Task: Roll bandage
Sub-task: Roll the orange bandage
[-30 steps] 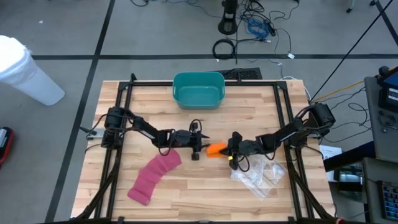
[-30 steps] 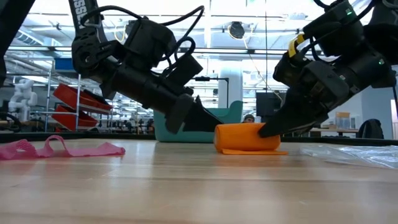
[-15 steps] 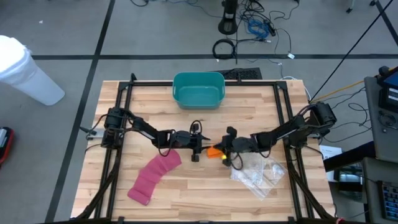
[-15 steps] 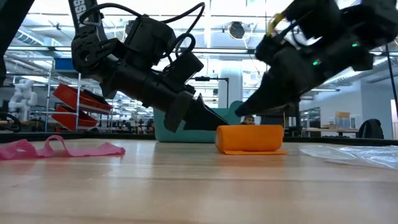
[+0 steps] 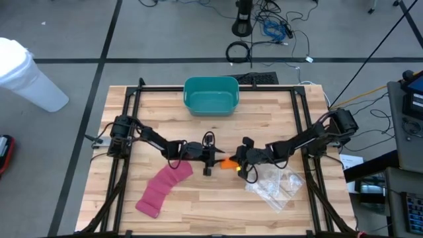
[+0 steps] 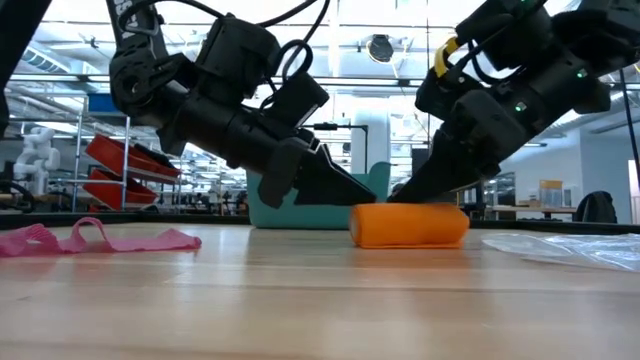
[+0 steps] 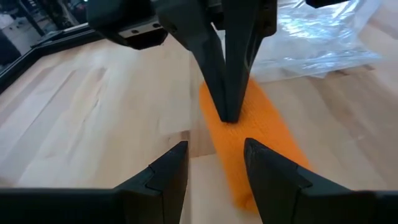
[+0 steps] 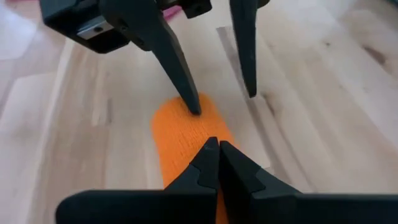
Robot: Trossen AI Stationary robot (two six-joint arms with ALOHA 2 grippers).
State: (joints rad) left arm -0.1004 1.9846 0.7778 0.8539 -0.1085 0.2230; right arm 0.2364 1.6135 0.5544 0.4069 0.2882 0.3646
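Observation:
An orange bandage roll (image 6: 408, 225) lies on its side on the wooden table (image 5: 198, 132), near the middle. My left gripper (image 5: 215, 160) comes at it from the table's left, open, with the roll's left end between and under its fingers. My right gripper (image 5: 236, 163) comes from the table's right, shut, its tips on the roll. A pink bandage (image 5: 164, 186) lies unrolled and crumpled at the near left. My left gripper has one fingertip (image 8: 193, 106) on the top of the roll's left end (image 8: 177, 121), slanting down from the table's left. The other finger (image 8: 249, 87) stands beside the roll over the bare wood. My right gripper presses its shut fingertips (image 7: 229, 115) on the roll's top (image 7: 245, 134), about mid-length, slanting down from the table's right. The roll lies flat on the table.
A teal bin (image 5: 210, 94) stands at the far middle of the table. A clear plastic bag (image 5: 274, 186) lies near right, just right of the roll. A black frame (image 5: 132, 99) runs round the table's edges.
My right gripper, still shut, has risen from the roll's right end, gone a little toward the table's left and come down on the roll's top. The roll's loose tail, flat on the table before, is now wound in.

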